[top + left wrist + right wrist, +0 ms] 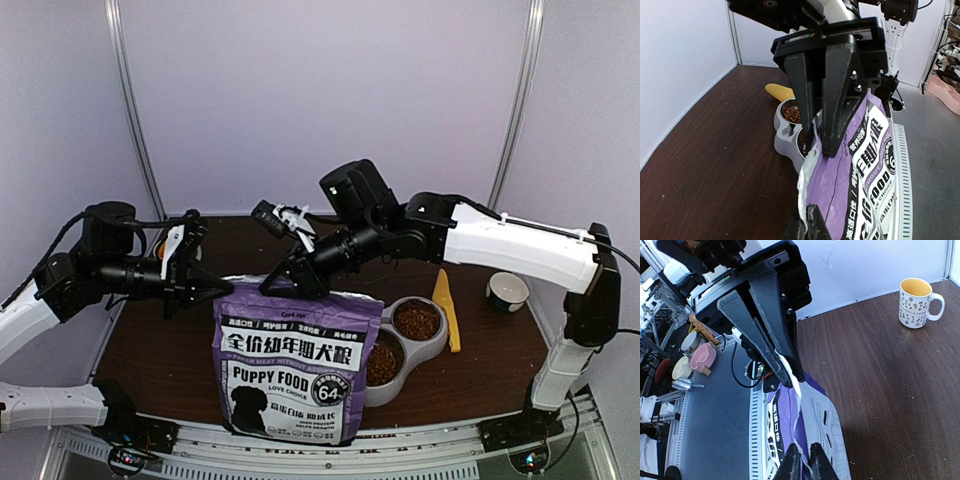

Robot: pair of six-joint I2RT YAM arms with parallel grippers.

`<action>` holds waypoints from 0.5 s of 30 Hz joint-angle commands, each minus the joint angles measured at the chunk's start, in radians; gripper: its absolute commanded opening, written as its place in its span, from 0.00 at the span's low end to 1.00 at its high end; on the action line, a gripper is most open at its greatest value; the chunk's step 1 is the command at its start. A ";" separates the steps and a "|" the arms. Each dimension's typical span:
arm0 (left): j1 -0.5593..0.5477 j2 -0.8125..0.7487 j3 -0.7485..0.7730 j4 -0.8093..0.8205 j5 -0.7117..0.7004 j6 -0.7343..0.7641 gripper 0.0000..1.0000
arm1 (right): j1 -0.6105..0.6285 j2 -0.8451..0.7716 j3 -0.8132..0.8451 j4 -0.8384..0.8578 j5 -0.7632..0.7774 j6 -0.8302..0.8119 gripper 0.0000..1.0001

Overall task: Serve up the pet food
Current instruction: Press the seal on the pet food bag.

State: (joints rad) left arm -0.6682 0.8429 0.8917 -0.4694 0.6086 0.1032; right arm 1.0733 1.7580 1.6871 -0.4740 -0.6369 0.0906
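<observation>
Table (pixel 150 350): dark brown; we see everything below resting on it.
Puppy food bag (pixel 290 370): purple and white, upright near the front edge.
Left gripper (pixel 227 291): clamped on the bag's top left corner.
Right gripper (pixel 271 288): jaws narrow about the same top edge; they pinch it.
Double bowl (pixel 386 392): grey, just right of the bag.
Pet food (pixel 416 321): kibble in both cups.
Yellow scoop (pixel 447 310): lying beside the bowl's right.
Mug (pixel 508 292): white, far right.

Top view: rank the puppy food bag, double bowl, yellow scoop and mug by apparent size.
1. puppy food bag
2. double bowl
3. mug and yellow scoop: look alike in size; the scoop is longer but thin, so I leave them unranked.
</observation>
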 commanded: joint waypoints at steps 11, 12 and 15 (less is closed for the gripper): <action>0.007 -0.010 0.028 0.138 0.037 -0.002 0.00 | 0.028 0.054 0.058 0.017 0.005 -0.002 0.03; 0.007 -0.009 0.029 0.138 0.038 -0.002 0.00 | 0.031 0.060 0.063 0.018 0.005 -0.001 0.05; 0.006 -0.008 0.029 0.138 0.041 -0.004 0.00 | 0.034 0.077 0.078 0.024 0.002 0.004 0.06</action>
State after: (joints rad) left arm -0.6662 0.8429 0.8917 -0.4709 0.6151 0.1032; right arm 1.0874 1.7943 1.7321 -0.4744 -0.6388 0.0937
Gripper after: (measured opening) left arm 0.005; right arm 0.055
